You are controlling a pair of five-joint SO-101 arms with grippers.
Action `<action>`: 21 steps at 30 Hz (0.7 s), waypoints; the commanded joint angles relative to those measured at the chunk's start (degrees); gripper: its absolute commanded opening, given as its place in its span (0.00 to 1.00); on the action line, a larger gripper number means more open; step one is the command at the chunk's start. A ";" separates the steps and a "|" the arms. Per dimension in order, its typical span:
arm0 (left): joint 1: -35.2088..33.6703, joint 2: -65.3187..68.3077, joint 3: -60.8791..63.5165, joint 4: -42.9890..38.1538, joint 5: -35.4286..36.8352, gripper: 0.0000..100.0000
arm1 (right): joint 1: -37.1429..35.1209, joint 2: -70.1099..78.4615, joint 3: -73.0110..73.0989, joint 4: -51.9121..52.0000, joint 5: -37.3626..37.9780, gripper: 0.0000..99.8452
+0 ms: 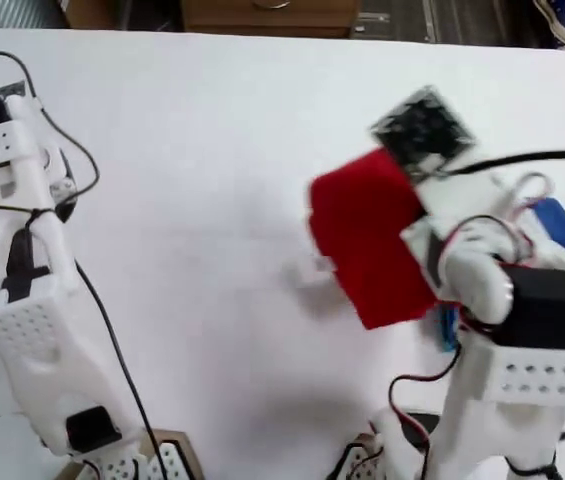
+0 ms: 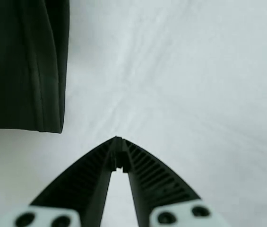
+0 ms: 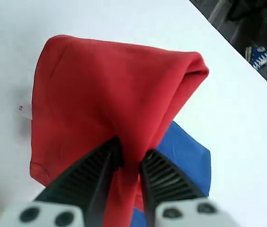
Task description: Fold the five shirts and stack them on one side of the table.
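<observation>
A folded red shirt (image 1: 367, 235) hangs bunched from my right gripper (image 3: 128, 158), which is shut on its edge. It seems lifted off the white table (image 1: 212, 150), casting a faint shadow to its left. Under and behind it lies a blue shirt (image 3: 190, 158), also seen beside the right arm (image 1: 562, 225) at the table's right side. My left gripper (image 2: 118, 151) is shut on nothing, just above the bare table. A dark folded shirt (image 2: 24, 61) lies a short way from its tips. The left arm (image 1: 22, 300) stands at the table's left side.
The table's far edge (image 1: 262, 35) runs along the back, with wooden furniture beyond it. Black cables (image 1: 112, 340) trail along both arms. The broad middle of the table is bare white cloth.
</observation>
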 commanded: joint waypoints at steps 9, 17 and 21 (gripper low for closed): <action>5.80 -0.44 -2.59 0.88 -0.09 0.02 | 21.14 -0.48 0.79 -2.42 6.77 0.02; 5.71 -0.35 -2.24 0.88 -0.09 0.02 | 30.99 12.88 7.47 -15.43 8.26 0.02; 5.71 -0.35 -2.24 0.88 -0.09 0.02 | 32.04 20.70 7.56 -21.76 9.32 0.02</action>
